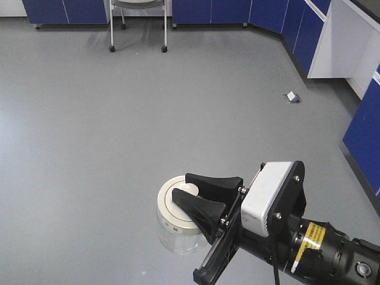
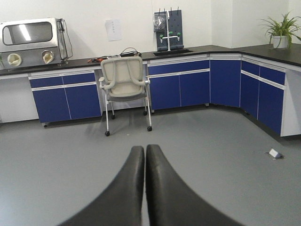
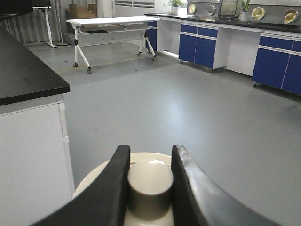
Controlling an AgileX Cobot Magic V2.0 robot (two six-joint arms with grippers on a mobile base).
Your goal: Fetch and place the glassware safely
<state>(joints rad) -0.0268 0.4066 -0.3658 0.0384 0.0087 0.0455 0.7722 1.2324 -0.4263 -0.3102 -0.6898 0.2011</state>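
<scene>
The jar point(image 1: 172, 234) is held by its lid knob point(image 3: 150, 188) in the right gripper point(image 3: 150, 157), lower middle. The left gripper point(image 2: 145, 149) is closed.

No legible text, brand name or number in any of the three views. Yellow-and-white label point(image 1: 314, 233) on the right arm point(image 1: 341, 258), front-facing view: bears black print and a striped edge, too small to read. Rim of the jar lid point(image 1: 168, 203), same view: carries small dark marks, not decipherable as characters. Sheet of paper point(image 2: 113, 29) on the wall point(image 2: 136, 23), left wrist view: shows faint grey print, too blurred to read.
</scene>
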